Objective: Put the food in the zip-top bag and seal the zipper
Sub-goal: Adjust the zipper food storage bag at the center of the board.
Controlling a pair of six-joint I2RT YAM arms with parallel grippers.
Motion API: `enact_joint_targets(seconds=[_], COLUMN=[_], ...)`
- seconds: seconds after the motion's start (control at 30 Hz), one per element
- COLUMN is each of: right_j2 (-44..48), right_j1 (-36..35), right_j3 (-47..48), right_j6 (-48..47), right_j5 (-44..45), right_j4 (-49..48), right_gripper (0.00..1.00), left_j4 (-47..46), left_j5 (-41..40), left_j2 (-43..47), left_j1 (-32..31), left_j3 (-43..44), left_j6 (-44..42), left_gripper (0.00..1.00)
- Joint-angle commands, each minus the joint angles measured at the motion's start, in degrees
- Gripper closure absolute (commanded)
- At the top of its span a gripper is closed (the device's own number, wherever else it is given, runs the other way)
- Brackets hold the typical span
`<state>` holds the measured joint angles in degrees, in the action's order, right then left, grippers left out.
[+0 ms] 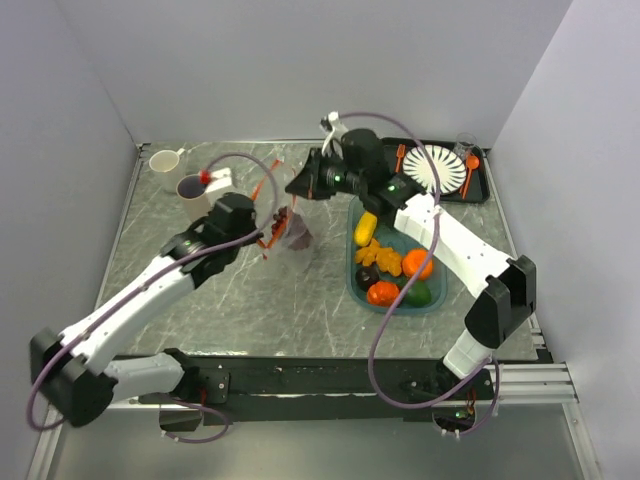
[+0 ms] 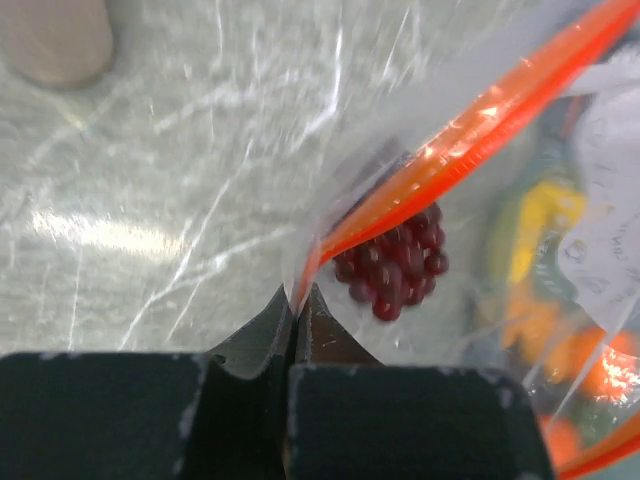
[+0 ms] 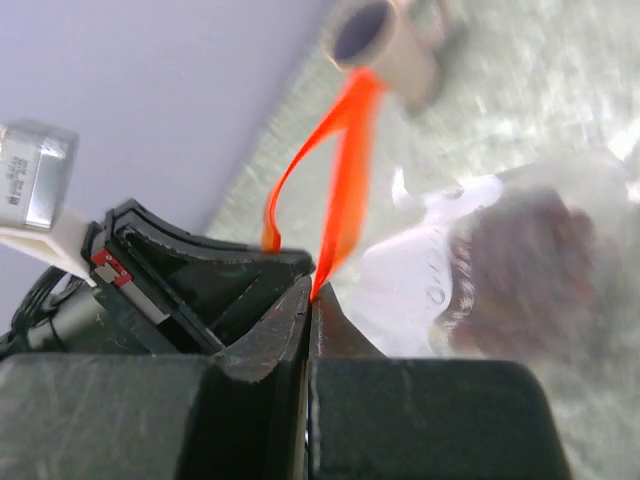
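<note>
Holding the zip-top bag (image 1: 295, 235) up btwn both arms, we have the left gripper (image 2: 295, 325) clenched on one lip of the open mouth, the orange-red strip pinched flat w/ no gap showing btwn the fingers. On the opposite lip of the mouth the right gripper (image 3: 310, 300) is clamped on the strip too, per its wrist view. The bag hangs over the middle of the table (image 1: 200, 300), just left of the teal tray (image 1: 352, 262). The grapes (image 2: 393, 262) sit inside, low in the pouch. The rest of the food (image 1: 395, 262) (yellow, orange, red, green pcs) lies in the tray, not yet bagged.

Our read: the step is setting the mouth up for the next item, early in the task. To do it well we should pinch the strip itself, not the thin film, and avoid pulling the lips apart hard, since a taut mouth shuts flat. Easing the lips gently apart should let the mouth bow open. The bag is floppy, so the grapes could swing & tug the strip loose. Move slow, mouth up.
</note>
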<state>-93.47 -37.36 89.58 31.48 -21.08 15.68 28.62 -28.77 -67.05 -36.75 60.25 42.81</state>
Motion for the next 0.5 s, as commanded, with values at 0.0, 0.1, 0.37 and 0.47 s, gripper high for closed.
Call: enact_joint_targets(seconds=[0.0,0.1,0.37,0.47], right_j2=[-0.7,-1.7,-5.6,-5.8], right_j1=[-0.5,-0.5,0.5,2.5], right_j3=[6.5,6.3,2.2,-4.0], right_j6=[-2.5,-1.6,-0.5,1.1], right_j5=[-2.2,-3.0,-0.5,0.9], right_j4=[2.4,2.0,2.5,0.9], right_gripper=[1.00,1.00,1.00,1.00], left_j4=[1.1,0.9,-1.4,-2.9], left_j5=[-1.0,-2.0,0.3,4.0], left_j2=[3.6,4.2,1.7,-1.0], left_j1=[2.1,2.2,4.1,4.4], left_j3=[4.9,5.6,5.4,5.8], left_j6=[0.7,-0.2,-3.0,-3.9], left_gripper=[0.99,0.99,0.99,0.99])
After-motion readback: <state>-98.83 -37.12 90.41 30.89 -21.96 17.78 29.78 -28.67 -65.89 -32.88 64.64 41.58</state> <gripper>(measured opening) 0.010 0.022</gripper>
